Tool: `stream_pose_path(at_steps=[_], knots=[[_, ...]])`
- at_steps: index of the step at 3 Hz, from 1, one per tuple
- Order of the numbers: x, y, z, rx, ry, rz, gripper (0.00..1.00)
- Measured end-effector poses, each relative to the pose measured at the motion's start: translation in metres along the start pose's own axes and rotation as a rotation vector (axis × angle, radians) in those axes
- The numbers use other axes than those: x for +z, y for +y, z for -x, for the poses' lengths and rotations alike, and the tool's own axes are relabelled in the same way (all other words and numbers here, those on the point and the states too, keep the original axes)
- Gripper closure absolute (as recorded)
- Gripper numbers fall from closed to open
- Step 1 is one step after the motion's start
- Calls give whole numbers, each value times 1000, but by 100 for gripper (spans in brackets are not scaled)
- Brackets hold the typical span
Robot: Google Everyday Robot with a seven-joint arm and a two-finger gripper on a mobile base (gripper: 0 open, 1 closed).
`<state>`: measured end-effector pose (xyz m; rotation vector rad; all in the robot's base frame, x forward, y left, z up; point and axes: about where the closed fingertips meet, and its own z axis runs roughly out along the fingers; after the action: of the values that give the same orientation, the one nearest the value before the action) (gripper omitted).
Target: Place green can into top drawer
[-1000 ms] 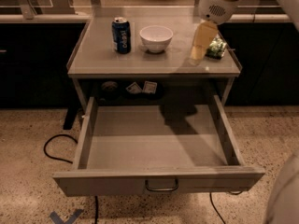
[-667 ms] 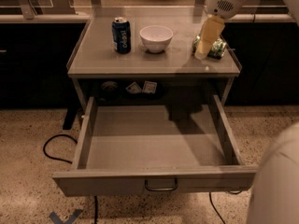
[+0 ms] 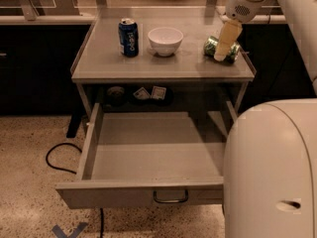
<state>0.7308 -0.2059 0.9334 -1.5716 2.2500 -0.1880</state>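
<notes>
**Location.** The green can (image 3: pixel 210 44) lies on its side at the right front of the table (image 3: pixel 148 67), near the right edge. It is well apart from the bowl (image 3: pixel 165 39) and the Pepsi can (image 3: pixel 128 37). The drawer (image 3: pixel 133 195) stands pulled out below the tabletop, with nothing visible inside it.

**Gripper.** The gripper (image 3: pixel 219 56) points down at the can, its tip in front of the can's middle. Whether it is spread or closed on the can cannot be told, and contact is not confirmed.

**Handling, as judged.**
- The can is probably light, whether full or not.
- Its thin metal wall is stiff enough for a moderate squeeze but will dent under a hard one.
- The surface looks smooth and likely slippery.
- On its side it can roll, and the table edge is close.

**Where to hold.** Take it across the curved body at mid-length, not at the silver ends, with the jaws square to its axis so it does not squirt out or pivot.

**Risk.** A glancing touch may roll the can off the right edge.
</notes>
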Motion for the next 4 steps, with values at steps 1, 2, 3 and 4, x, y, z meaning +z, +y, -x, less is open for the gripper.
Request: stream_pose_path(at_steps=[1, 2, 3, 4], knots=[[6, -9, 2, -9, -16, 1, 0], [39, -16, 7, -11, -34, 33, 0], [30, -30, 17, -14, -69, -23, 0], [30, -30, 17, -14, -69, -23, 0]])
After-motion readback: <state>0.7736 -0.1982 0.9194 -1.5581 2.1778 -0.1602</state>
